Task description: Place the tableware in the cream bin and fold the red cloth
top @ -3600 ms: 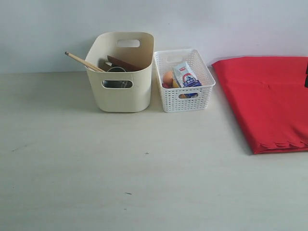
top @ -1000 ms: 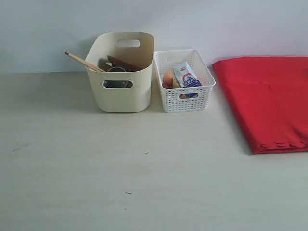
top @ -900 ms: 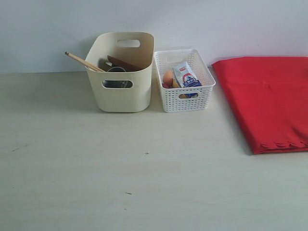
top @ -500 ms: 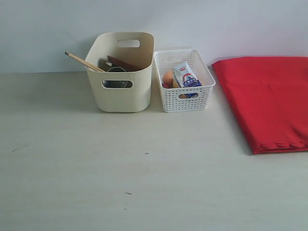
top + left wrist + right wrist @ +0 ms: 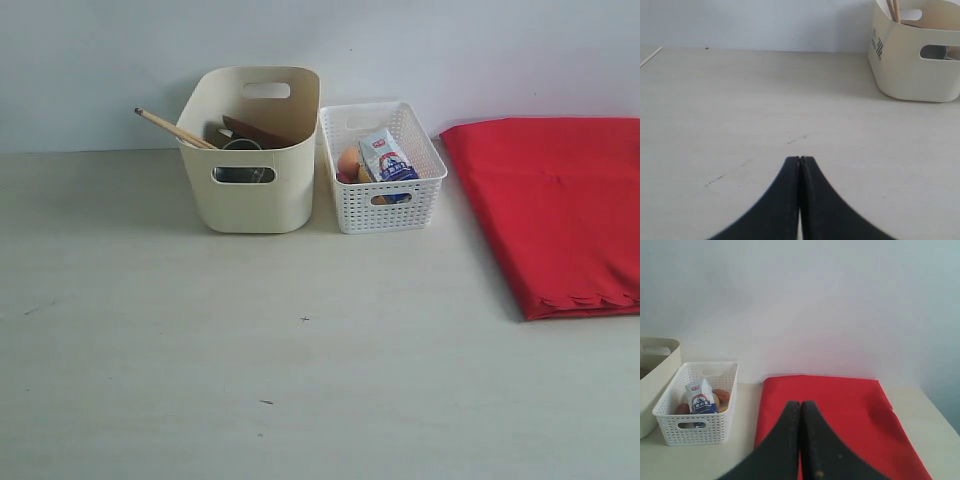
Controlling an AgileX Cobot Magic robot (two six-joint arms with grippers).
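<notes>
The cream bin [image 5: 256, 190] stands at the back of the table and holds tableware: wooden chopsticks [image 5: 172, 128] poke out over its left rim, with a brown wooden plate [image 5: 256, 131] and a steel cup [image 5: 241, 146] inside. The red cloth [image 5: 560, 208] lies folded flat at the right, its scalloped edge toward the front. Neither gripper shows in the exterior view. My left gripper [image 5: 800, 159] is shut and empty above bare table, with the cream bin [image 5: 916, 65] ahead. My right gripper [image 5: 800, 403] is shut and empty, hanging over the red cloth [image 5: 850, 410].
A white lattice basket [image 5: 388, 195] stands right of the cream bin, holding a small carton [image 5: 386, 158] and food items. It also shows in the right wrist view as the lattice basket [image 5: 695, 426]. A pale wall runs behind the table.
A dark part of an arm at the right edge of the exterior view has gone out of sight. Bins and cloth have not moved.
</notes>
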